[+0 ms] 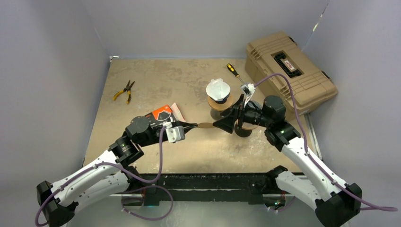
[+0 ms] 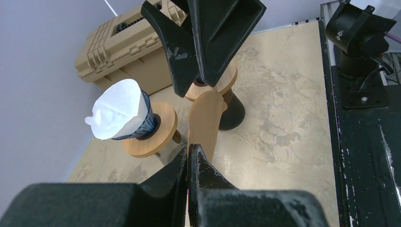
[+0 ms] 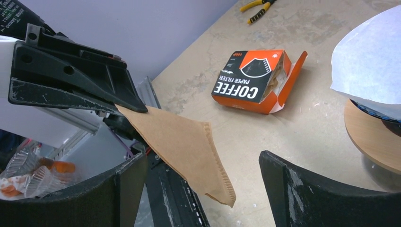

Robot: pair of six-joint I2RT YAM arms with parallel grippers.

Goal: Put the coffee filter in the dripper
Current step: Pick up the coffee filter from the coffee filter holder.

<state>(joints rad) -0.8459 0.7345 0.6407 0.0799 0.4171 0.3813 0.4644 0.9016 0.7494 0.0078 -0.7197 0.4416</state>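
A brown paper coffee filter point(image 1: 204, 125) hangs flat in the air, pinched at one end by my left gripper point(image 1: 189, 126), which is shut on it. Its free end point(image 3: 189, 151) lies between the wide-apart fingers of my right gripper point(image 3: 201, 158), which is open and touches nothing. A dripper point(image 1: 218, 92) on a wooden disc point(image 2: 156, 135) holds a white filter point(image 2: 118, 113), just behind the grippers. A second wooden stand with a dark base point(image 2: 232, 113) is mostly hidden behind the right gripper point(image 2: 208, 52).
An orange and black box of coffee filters point(image 1: 163, 113) lies open left of the grippers. Yellow-handled pliers point(image 1: 124, 91) lie at the far left, a screwdriver point(image 1: 235, 73) and a tan toolbox point(image 1: 291, 71) at the back right.
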